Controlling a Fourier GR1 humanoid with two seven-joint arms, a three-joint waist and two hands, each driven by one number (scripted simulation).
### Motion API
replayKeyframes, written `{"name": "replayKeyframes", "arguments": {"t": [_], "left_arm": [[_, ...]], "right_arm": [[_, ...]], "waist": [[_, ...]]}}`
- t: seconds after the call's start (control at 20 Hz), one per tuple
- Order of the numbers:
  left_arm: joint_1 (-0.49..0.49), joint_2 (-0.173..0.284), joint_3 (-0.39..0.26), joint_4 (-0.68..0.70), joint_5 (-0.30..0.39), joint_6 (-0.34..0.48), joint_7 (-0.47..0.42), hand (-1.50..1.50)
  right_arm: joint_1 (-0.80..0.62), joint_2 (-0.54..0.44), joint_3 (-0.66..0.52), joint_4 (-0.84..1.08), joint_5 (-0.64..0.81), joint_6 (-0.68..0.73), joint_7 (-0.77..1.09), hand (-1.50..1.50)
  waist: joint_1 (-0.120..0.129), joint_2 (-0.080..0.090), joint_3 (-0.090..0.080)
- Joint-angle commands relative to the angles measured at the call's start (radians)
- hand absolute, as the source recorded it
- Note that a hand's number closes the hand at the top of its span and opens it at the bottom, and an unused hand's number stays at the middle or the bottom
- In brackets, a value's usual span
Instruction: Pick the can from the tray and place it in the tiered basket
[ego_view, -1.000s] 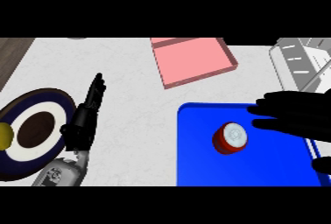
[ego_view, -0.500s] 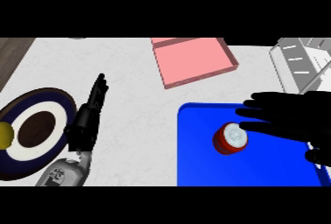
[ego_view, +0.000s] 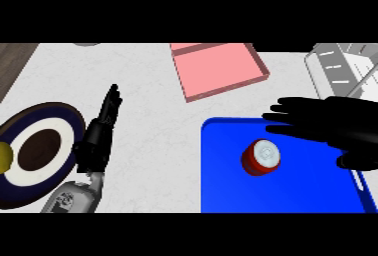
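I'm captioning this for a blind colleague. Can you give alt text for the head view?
The right hand, fingers open, hovers over a blue tray beside an upright red can. The left hand rests open beside a dark-rimmed plate; a pink tray and wire tiered basket sit behind.

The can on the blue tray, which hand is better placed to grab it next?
The right hand. It hangs open over the tray, fingers just above and beside the red can. The left hand rests open far off, beside the plate.
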Motion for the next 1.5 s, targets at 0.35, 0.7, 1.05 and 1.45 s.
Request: {"name": "replayKeyframes", "arguments": {"t": [0.35,0.7,1.05,1.45], "left_arm": [[0.040,-0.014,0.046,0.000,-0.013,-0.036,-0.042,0.00],[0.025,-0.020,0.063,-0.002,-0.029,-0.069,-0.006,0.00],[-0.004,-0.053,0.076,0.033,-0.058,-0.063,-0.002,0.00],[0.093,-0.098,0.027,-0.045,-0.110,-0.043,-0.001,0.00]], "right_arm": [[0.011,0.070,0.102,0.116,0.106,0.002,-0.076,-1.50],[-0.018,0.080,0.078,0.215,0.104,-0.030,-0.197,-1.50],[-0.062,0.151,0.125,0.222,0.120,0.030,-0.137,-1.50],[-0.009,0.151,0.148,0.237,0.175,-0.006,-0.144,-1.50]], "waist": [[-0.006,-0.003,-0.001],[-0.008,-0.003,-0.001],[-0.007,-0.002,-0.001],[-0.008,-0.004,-0.001]]}}
